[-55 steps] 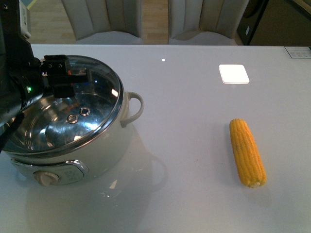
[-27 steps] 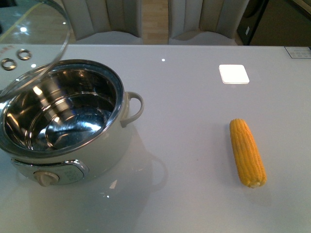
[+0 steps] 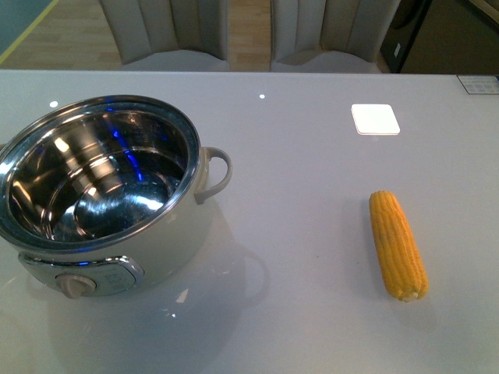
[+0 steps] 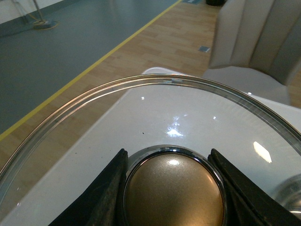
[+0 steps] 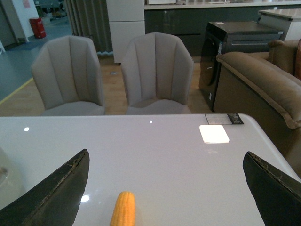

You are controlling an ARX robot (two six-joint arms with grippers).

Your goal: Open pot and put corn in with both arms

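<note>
The white pot (image 3: 109, 210) stands open at the table's front left, its steel interior empty, loop handle to the right and beige knob on its front panel. The yellow corn (image 3: 398, 245) lies on the table at the right, lengthwise toward me. Neither arm shows in the front view. In the left wrist view my left gripper (image 4: 171, 188) is shut on the gold knob of the glass pot lid (image 4: 141, 117), held off the pot. In the right wrist view my right gripper (image 5: 169, 188) is open and empty, with the corn's tip (image 5: 123, 209) between its jaws, nearer the left one.
A white square pad (image 3: 375, 118) lies at the table's back right. Two grey chairs (image 3: 249, 35) stand behind the table's far edge. A brown sofa (image 5: 263, 84) and a dark cabinet stand to the right, beyond the table.
The left arm lifted the lid off the pot and carried it up and left out of the front view. The pot now stands open. The corn has not moved.
</note>
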